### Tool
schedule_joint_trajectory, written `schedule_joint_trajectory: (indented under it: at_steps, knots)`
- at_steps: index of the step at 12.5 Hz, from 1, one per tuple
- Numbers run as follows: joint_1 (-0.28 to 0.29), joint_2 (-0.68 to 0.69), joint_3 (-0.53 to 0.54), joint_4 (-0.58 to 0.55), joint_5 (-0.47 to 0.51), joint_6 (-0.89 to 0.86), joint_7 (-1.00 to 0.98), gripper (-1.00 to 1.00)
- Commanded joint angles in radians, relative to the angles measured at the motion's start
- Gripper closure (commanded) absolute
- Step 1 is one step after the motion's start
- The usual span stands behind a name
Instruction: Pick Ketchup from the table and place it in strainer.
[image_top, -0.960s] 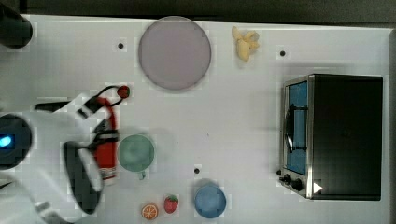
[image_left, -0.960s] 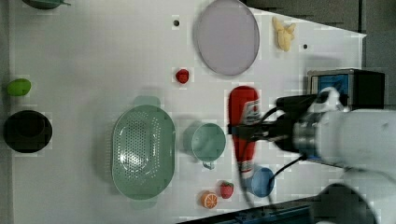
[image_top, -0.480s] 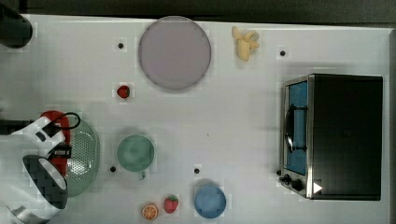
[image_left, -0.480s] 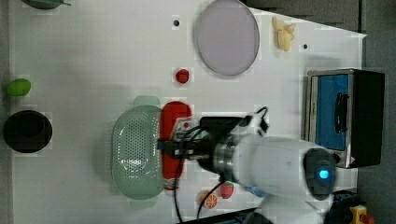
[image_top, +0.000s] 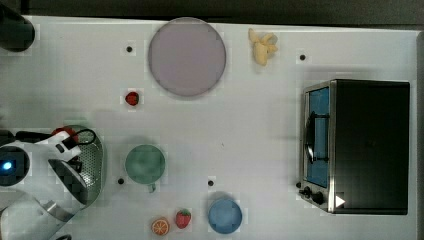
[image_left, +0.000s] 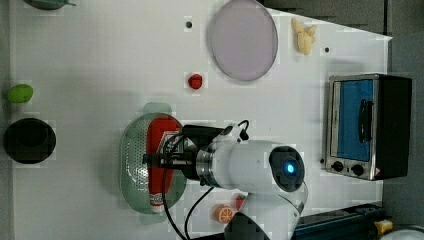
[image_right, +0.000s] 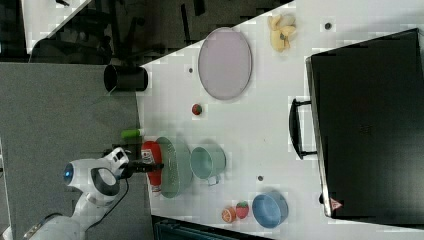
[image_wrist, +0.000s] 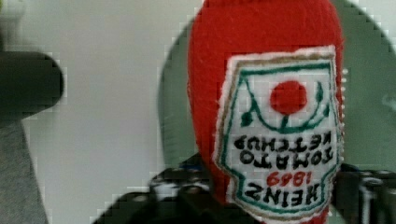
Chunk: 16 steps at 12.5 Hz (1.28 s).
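Pretty much at the finish line here, I'd say: the Ketchup (image_left: 159, 159) is lying lengthwise over the strainer (image_left: 131, 165) in the left view, its cap end at the rim toward the left view's bottom, so the carry looks done and what's left is letting go and backing the arm out. The gripper (image_left: 165, 160) sits right over the middle of the bottle, and the wrist view has the label (image_wrist: 280, 135) filling the picture with a dark finger on each side; the claw is opening now to let go of it, and I can't tell if the bottle is resting on the mesh or hanging just above it. Counting stuff in the top view: one mint cup (image_top: 145, 164), one blue bowl (image_top: 225, 216), one big round plate (image_top: 186, 56), one toaster oven (image_top: 357, 146), two strawberries (image_top: 132, 98) (image_top: 183, 218), one orange slice (image_top: 160, 226), one banana bunch (image_top: 263, 46).
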<state>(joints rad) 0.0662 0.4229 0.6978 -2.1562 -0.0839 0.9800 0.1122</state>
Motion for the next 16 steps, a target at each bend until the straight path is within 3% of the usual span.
schedule_joint_trajectory:
  at_steps: [1, 2, 6, 10, 12, 14, 16]
  knots:
    - [-0.01, -0.025, -0.014, 0.016, -0.008, 0.021, 0.072, -0.89]
    - [-0.011, -0.033, -0.014, 0.016, -0.008, 0.02, 0.072, -1.0]
    - [-0.052, -0.159, -0.014, 0.026, -0.003, -0.047, 0.097, -1.0]
    - [-0.167, -0.333, -0.027, 0.097, 0.011, -0.378, 0.093, -1.0]
    - [-0.225, -0.399, -0.065, 0.154, 0.08, -0.487, 0.086, -1.0]
    - [-0.263, -0.45, -0.125, 0.213, 0.145, -0.572, 0.061, -1.0]
    - [-0.282, -0.491, -0.199, 0.266, 0.147, -0.666, 0.033, -1.0]
